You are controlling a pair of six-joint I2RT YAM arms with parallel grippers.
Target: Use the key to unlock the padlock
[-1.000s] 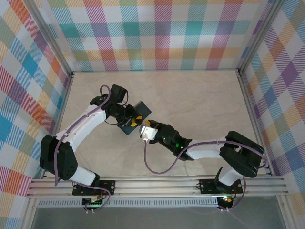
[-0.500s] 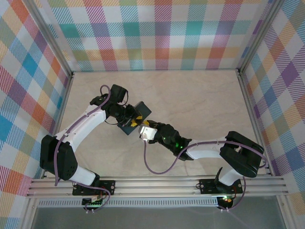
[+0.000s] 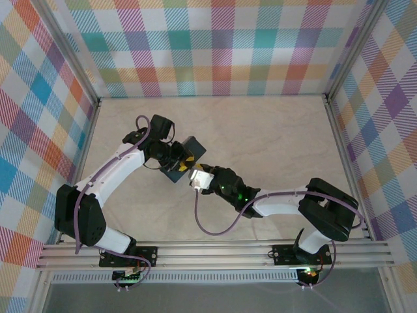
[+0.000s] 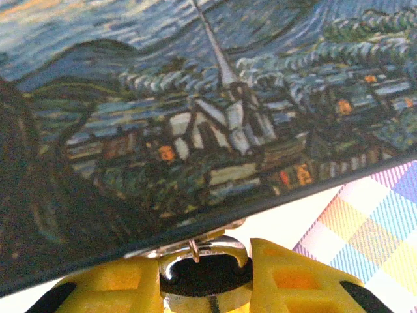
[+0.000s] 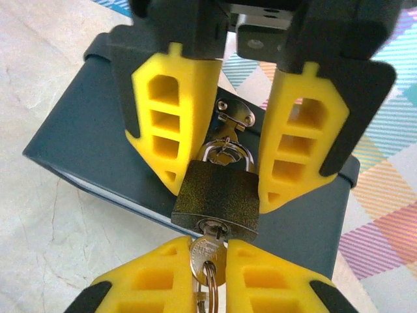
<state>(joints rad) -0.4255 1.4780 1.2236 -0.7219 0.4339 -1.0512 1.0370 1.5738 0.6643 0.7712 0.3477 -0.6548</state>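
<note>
The padlock (image 5: 216, 199) hangs by its thin silver loop (image 5: 225, 151) from a little metal tab (image 5: 236, 112) on the edge of the dark blue box (image 5: 98, 130). The box is held above the tabletop (image 5: 45, 215), a bit left of the middle. The key (image 5: 207, 255) is pushed into the hole at the bottom of the padlock, so it looks ready to be turned. The right end effector (image 5: 208, 246) is closed on the flat end of the key, with a yellow finger on each side. I think it holds the key this way so it can twist it. The left end effector (image 5: 220, 189) reaches in from the other side, over the box, and is closed on the padlock's dark body, one finger pressed on each side. That looks like a way to stop the padlock from swinging or spinning when the key turns. The loop sits down in the body, so I think the lock is not open yet. If the left end effector slipped, the whole padlock might just turn along with the key.
</note>
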